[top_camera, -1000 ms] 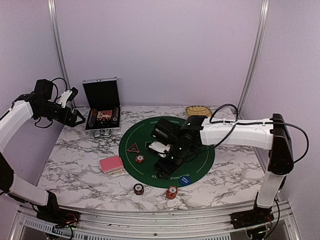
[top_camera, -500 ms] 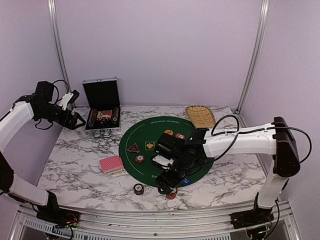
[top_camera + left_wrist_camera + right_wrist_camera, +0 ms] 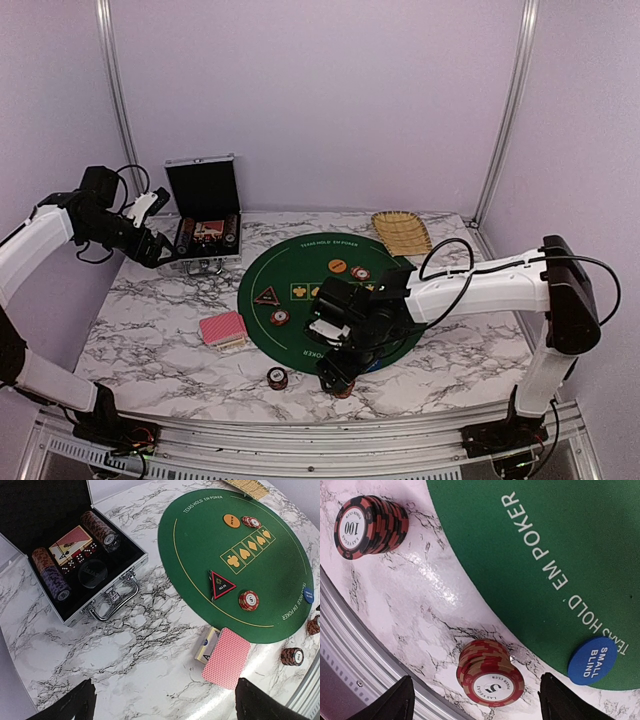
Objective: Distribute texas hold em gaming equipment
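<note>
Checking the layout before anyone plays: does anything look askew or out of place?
The red-backed cards on the marble table beside the green mat lie skewed over a pale piece beneath, which pokes out at one side. Nothing looks spilled or damaged.

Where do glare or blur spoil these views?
Left wrist: glare whitens the marble table beside the red-backed cards. Right wrist: a sheen on the marble between the 100 chip stack and the 5 chip stack; print sharp. Top external: evenly lit, no strong glare.
</note>
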Tool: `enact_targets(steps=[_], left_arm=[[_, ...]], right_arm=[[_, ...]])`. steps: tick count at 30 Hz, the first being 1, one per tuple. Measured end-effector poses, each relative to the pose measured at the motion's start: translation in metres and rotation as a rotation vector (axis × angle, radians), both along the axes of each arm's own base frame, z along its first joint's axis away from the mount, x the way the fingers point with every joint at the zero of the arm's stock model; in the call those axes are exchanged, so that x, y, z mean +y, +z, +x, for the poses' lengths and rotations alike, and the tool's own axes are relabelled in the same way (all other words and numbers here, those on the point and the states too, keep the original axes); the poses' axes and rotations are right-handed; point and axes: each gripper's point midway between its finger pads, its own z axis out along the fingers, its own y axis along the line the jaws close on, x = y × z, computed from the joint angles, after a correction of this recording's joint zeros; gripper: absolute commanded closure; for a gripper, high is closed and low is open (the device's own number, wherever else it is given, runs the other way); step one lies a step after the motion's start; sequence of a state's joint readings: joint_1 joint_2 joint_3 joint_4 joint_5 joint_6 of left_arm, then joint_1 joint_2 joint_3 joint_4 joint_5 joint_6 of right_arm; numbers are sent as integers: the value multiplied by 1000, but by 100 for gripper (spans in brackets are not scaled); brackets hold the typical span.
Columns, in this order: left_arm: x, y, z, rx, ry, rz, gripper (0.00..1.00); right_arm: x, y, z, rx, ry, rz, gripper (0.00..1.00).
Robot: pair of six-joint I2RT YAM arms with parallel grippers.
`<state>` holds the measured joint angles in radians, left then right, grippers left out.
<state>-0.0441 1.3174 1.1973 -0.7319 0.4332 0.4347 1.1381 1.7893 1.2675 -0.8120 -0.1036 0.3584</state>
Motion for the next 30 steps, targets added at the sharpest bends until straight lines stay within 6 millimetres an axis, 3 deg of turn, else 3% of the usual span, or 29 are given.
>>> enact_targets(steps=[8, 30], left_arm=[[-2, -1, -1, 0, -5, 17, 1], [-4, -3, -1, 0, -6, 44, 1]], right_arm=[[-8, -11, -4, 11, -4, -21, 19], [-3, -16, -2, 6, -4, -11, 33]])
